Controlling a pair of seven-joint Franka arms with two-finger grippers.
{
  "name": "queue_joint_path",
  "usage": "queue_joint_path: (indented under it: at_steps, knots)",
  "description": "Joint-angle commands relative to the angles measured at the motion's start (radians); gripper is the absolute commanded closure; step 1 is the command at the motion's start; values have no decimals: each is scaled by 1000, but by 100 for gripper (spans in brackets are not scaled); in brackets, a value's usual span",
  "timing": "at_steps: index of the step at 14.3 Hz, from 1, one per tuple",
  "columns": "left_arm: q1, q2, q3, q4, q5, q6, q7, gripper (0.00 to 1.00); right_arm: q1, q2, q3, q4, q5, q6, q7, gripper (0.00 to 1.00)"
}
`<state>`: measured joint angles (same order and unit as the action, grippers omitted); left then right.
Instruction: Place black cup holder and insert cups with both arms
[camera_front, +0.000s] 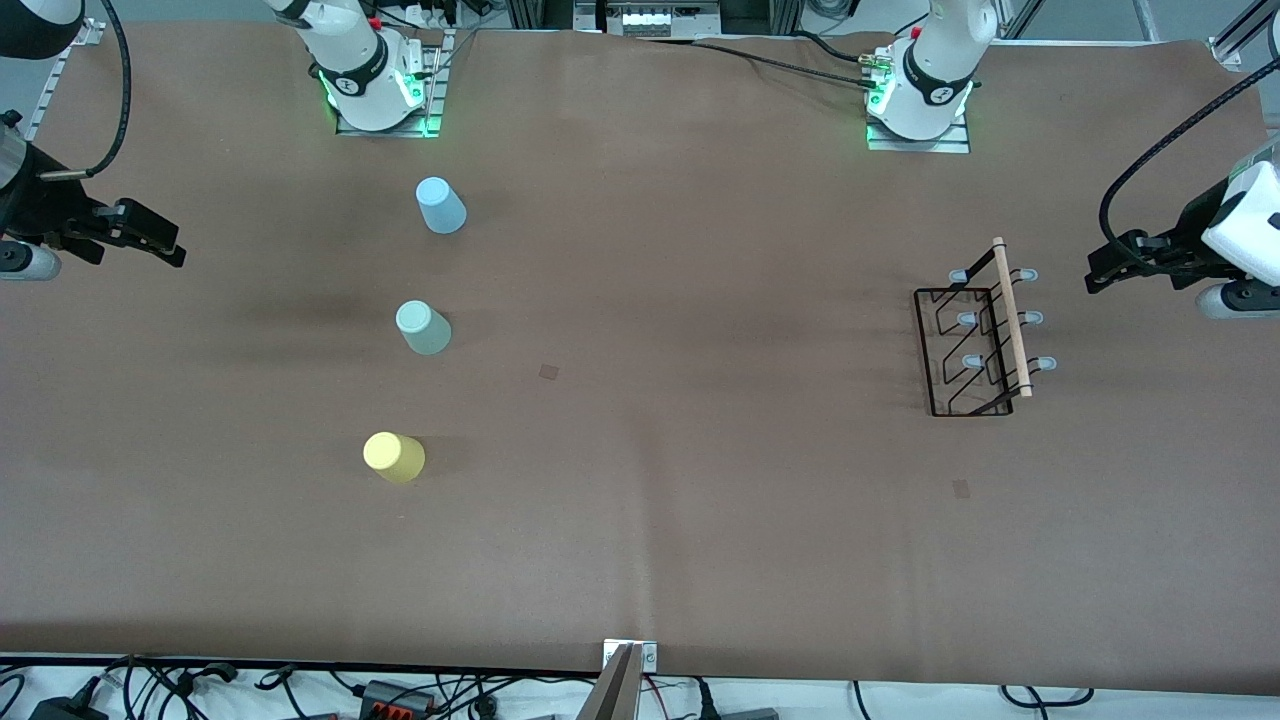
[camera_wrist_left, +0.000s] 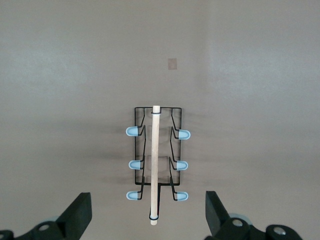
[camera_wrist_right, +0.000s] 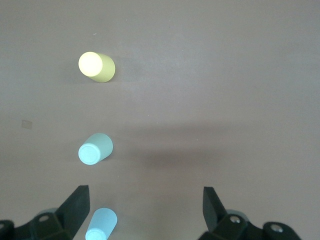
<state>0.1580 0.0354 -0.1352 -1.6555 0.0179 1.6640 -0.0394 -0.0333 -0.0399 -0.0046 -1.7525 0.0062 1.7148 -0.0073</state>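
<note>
The thin black wire cup holder (camera_front: 975, 350) (camera_wrist_left: 156, 160), with its light wooden rod along the top and pale blue-grey tipped pegs, stands upright on the brown worktop (camera_front: 650, 480) toward the left arm's end. Three small plastic cups stand upside down in a row toward the right arm's end, well apart from the rack. The light blue cup (camera_front: 441, 205) (camera_wrist_right: 100, 225) is farthest from the front camera, the pale mint green cup (camera_front: 423, 327) (camera_wrist_right: 95, 148) is between the other two, and the yellow cup (camera_front: 394, 456) (camera_wrist_right: 96, 66) is nearest.

The left end effector (camera_front: 1108, 270) (camera_wrist_left: 148, 215) hangs above the worktop's edge beside the rack, fingers spread wide and empty. The right end effector (camera_front: 150, 238) (camera_wrist_right: 145, 212) hangs above the other end, near the cups, also wide open and holding nothing.
</note>
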Motion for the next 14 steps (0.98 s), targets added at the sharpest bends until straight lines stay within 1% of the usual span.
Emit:
queue_joint_path:
  at_steps: [1, 14]
  knots:
    - [3, -3, 0, 2, -7, 2, -5, 0, 4, -26, 0, -25, -12, -5, -11, 0]
    - [-3, 17, -3, 3, -7, 2, 1, 0, 10, -9, 3, -22, -12, 9, 3, 0]
